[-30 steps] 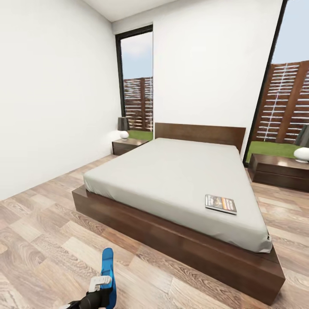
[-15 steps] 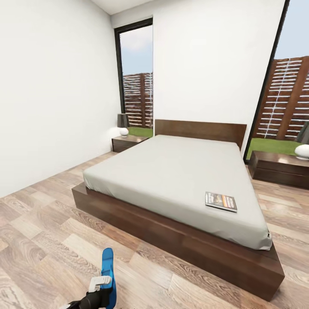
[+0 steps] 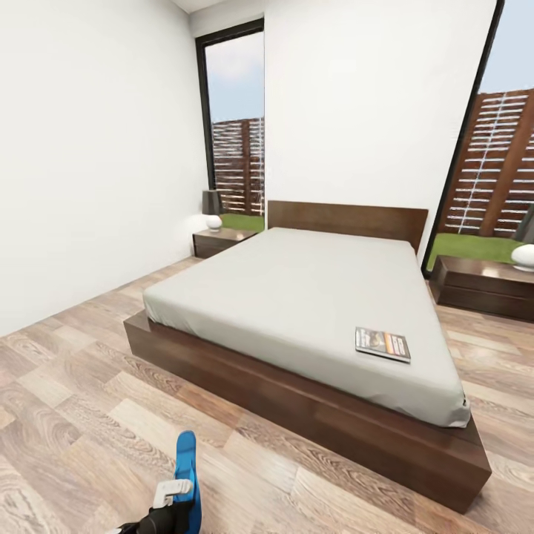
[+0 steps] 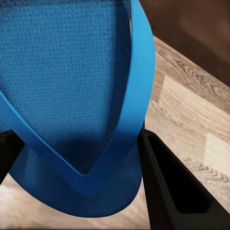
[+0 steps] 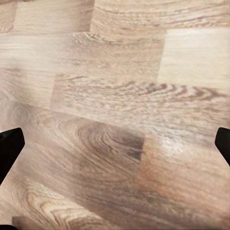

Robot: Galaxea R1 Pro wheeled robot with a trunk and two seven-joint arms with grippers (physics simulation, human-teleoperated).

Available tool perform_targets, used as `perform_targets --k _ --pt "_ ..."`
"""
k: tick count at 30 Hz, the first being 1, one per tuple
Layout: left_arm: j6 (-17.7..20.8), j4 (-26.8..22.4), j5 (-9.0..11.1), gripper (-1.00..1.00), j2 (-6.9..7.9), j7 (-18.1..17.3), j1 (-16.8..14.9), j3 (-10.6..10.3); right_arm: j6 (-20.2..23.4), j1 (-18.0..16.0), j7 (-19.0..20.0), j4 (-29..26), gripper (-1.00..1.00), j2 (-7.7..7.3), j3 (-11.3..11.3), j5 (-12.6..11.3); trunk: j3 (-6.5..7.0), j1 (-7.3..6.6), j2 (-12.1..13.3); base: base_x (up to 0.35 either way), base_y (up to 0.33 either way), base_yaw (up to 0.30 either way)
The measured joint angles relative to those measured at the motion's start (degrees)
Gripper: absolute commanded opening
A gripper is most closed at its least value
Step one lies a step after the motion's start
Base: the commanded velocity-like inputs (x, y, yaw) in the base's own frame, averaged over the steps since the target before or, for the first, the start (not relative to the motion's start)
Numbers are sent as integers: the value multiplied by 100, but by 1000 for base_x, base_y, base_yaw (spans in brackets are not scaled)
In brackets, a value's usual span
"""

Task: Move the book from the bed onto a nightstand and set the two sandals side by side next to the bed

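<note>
Held a blue sandal [image 3: 185,475] in the left gripper [image 3: 172,498], low down in the head view. Fingers closed on it, one black finger [image 4: 167,187] pressed against the sandal's side in the left wrist view, with the blue strap [image 4: 136,91] running over the sole just in front. Sandal stood up on its edge, pointing away from the gripper toward the bed [image 3: 311,311].

Right gripper [image 5: 115,148] spread wide apart, holding nothing, with its black fingertips [image 5: 9,148] at the two sides of the right wrist view. Wood-plank floor [image 5: 115,96] under it.

Far ahead of the left gripper and off to its right: the big bed with a dark wooden frame [image 3: 297,400] and pale grey mattress. On the mattress, near the corner closest to the robot, well apart from the gripper: the book [image 3: 383,345], lying flat.

Beyond the bed, one nightstand [image 3: 222,240] at its far left by the white wall with a small lamp [image 3: 213,211] on top. Another nightstand [image 3: 482,285] at the far right, with a white round lamp [image 3: 523,256] on it. Tall window [image 3: 236,126] behind, with a wooden fence and grass outside.

Second sandal: cannot tell where.
</note>
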Motion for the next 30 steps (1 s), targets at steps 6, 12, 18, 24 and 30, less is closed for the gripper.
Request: perform_targets --k 6,12,18,24,30 --pt "0 7 1 -100 0 0 0 1 0 1 0 0 100 0 2 0 -54 0 0 0 0 0" --pt "0 7 1 -100 0 0 0 1 0 -1 -3 0 100 0 4 0 -109 0 0 0 0 0" --pt "0 6 1 -100 0 0 0 3 0 1 -7 0 100 0 0 0 -163 0 0 0 0 0" --pt "0 5 1 -100 0 0 0 1 0 0 -9 0 100 0 2 0 -217 0 0 0 0 0" --pt "0 4 1 -100 0 0 0 3 0 -1 -9 0 100 0 0 0 -272 0 0 0 0 0"
